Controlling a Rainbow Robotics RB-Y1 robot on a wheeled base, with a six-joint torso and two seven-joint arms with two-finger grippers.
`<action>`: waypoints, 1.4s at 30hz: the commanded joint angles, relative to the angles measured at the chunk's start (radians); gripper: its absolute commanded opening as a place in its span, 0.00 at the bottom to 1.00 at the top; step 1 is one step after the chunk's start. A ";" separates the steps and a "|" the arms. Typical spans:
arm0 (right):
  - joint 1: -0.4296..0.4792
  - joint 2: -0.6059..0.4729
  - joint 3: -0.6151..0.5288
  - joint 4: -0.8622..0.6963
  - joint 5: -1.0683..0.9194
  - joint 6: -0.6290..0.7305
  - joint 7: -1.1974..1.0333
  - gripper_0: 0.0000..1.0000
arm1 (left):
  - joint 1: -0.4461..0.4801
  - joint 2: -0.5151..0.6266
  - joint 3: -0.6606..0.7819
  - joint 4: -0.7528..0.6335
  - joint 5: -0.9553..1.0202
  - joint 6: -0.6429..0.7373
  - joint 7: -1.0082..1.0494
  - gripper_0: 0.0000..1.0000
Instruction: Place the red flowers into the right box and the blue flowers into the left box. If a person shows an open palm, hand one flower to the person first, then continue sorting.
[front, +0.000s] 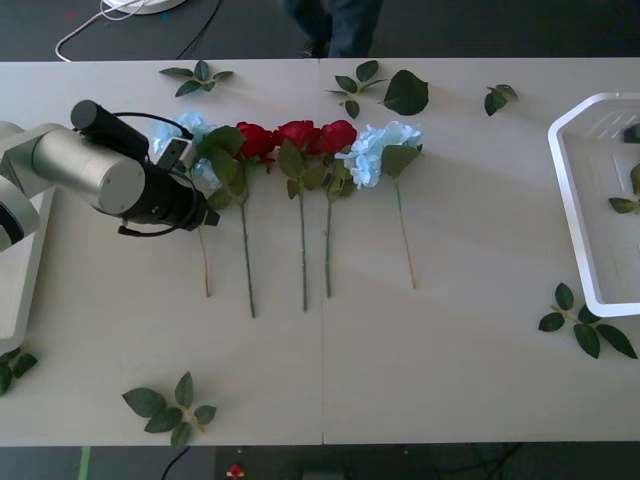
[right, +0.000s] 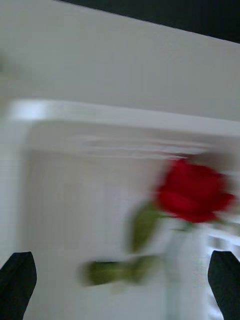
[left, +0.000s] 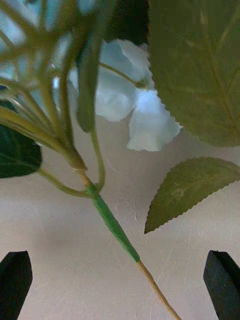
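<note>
Pale tabletop (front: 450, 380), seamed down the middle, strewn with loose leaf sprigs (front: 168, 408). Nearest, bare stem ends of five flowers lying in a row. Left gripper (front: 205, 213) low over the leftmost stem, black fingers (left: 15, 280) spread wide, holding nothing, with the stem of a blue flower (front: 188, 130) between them. Just beside, three red flowers (front: 297, 134), leaves overlapping the blue one's; then a second blue flower (front: 385, 150). Left box (front: 22, 300) under that arm. Off right, right gripper (right: 120, 270) released above right box (front: 572, 210), one red rose (right: 192, 192) lying inside. Likely trouble: pinching a neighbouring rose leaf too and dragging that rose along; or thin stem pivoting, heavy head swinging loose.
</note>
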 joint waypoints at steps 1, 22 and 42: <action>0.202 -0.042 -0.176 -0.249 -0.060 0.009 -0.018 1.00 | -0.066 -0.009 -0.041 0.002 0.010 -0.021 0.068 1.00; 0.137 0.205 0.111 -0.615 -0.170 0.058 -0.189 1.00 | -0.083 -0.011 -0.050 0.042 -0.045 -0.022 0.074 0.00; -0.128 0.547 0.312 -0.150 0.268 0.027 -0.251 1.00 | -0.154 0.127 0.060 0.019 -0.027 0.193 0.077 0.00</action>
